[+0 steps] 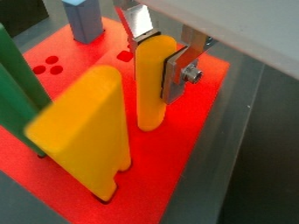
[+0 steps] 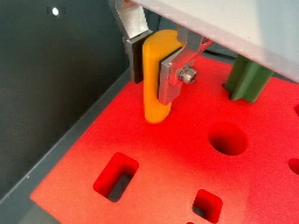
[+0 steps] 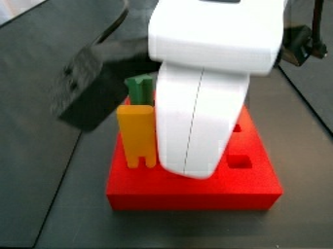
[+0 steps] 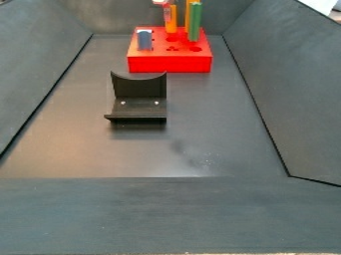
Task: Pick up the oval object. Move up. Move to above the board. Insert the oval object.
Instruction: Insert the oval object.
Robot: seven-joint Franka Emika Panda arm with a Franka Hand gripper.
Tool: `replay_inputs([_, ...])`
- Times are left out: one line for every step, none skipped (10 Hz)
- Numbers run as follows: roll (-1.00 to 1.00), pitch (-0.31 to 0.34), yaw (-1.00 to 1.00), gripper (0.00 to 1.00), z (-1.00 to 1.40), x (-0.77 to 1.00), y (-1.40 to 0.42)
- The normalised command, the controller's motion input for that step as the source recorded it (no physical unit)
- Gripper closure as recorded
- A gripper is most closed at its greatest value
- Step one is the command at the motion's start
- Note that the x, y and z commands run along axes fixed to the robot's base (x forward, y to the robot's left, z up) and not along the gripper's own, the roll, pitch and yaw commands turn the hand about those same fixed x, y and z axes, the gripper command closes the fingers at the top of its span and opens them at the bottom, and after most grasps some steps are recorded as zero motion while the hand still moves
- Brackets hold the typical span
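Dark grey matte floor [image 4: 160,204], hemmed by sloping dark walls [image 4: 40,85] at nine and three o'clock. Faint pale scuffs [image 4: 200,159] just off centre toward five o'clock. Black fixture [image 4: 135,100] standing toward eleven o'clock. Soft, even light overall.

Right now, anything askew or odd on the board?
Nothing stands out. The claw grips the oval object upright, its lower end at the board. The wider yellow block and green peg stand upright too.

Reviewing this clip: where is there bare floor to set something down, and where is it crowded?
Bare: the dark floor in front of the fixture. Crowded: the board at the far end, where the tool holds the oval object beside the green peg.
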Motion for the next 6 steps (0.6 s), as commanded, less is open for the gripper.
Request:
replay_inputs([0.24, 0.0, 0.12, 1.0, -0.23, 0.0, -0.33])
replay_inputs([0.23, 0.0, 0.16, 1.0, -0.25, 0.0, -0.27])
replay_inputs([0.19, -0.003, 0.13, 1.0, -0.26, 0.0, -0.2])
replay_inputs([0.11, -0.046, 0.0, 1.0, -0.13, 0.0, -0.16])
replay_inputs([0.05, 0.0, 0.01, 1.0, 0.0, 0.0, -0.04])
replay_inputs([0.0, 0.0, 0.0, 1.0, 0.0, 0.0, 0.0])
